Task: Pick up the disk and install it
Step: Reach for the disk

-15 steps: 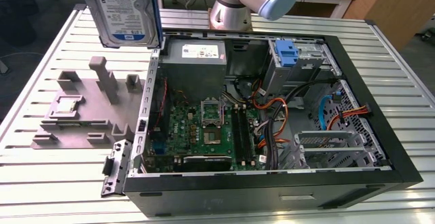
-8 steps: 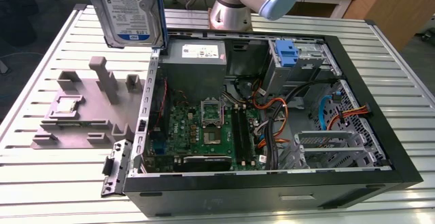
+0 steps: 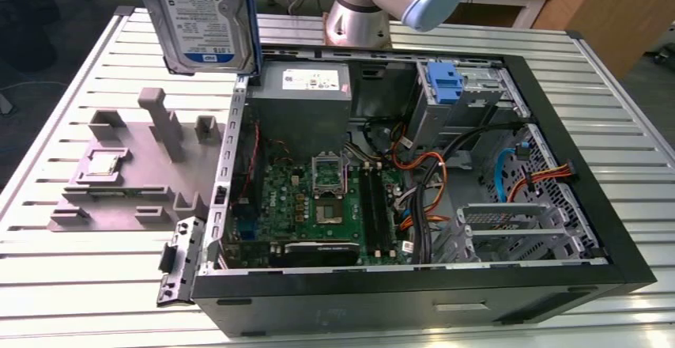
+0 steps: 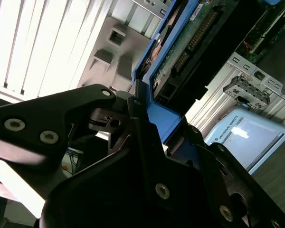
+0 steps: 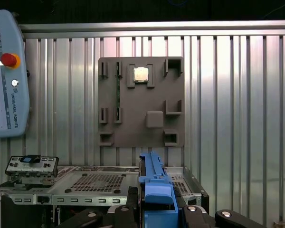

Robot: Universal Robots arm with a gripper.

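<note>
The disk (image 3: 201, 20), a silver drive with a white-and-blue label and a blue carrier bracket, hangs upright in the air. It is above the open computer case's (image 3: 590, 229) wall on the exterior view's left, near the back corner. In the first wrist view my gripper (image 5: 156, 210) is shut on the blue bracket edge of the disk (image 5: 153, 183), with a black finger on either side. The second wrist view shows the disk's green circuit-board underside (image 4: 194, 38), and the gripper (image 4: 152, 128) clamped on its blue bracket.
A grey fixture plate (image 3: 126, 182) holding a small chip (image 3: 103, 164) lies beside the case on the exterior view's left. Inside the case are a grey power supply (image 3: 306, 87), the motherboard (image 3: 316, 206), cables and a drive bay with a blue bracket (image 3: 443, 83). The arm's base (image 3: 364, 12) stands behind.
</note>
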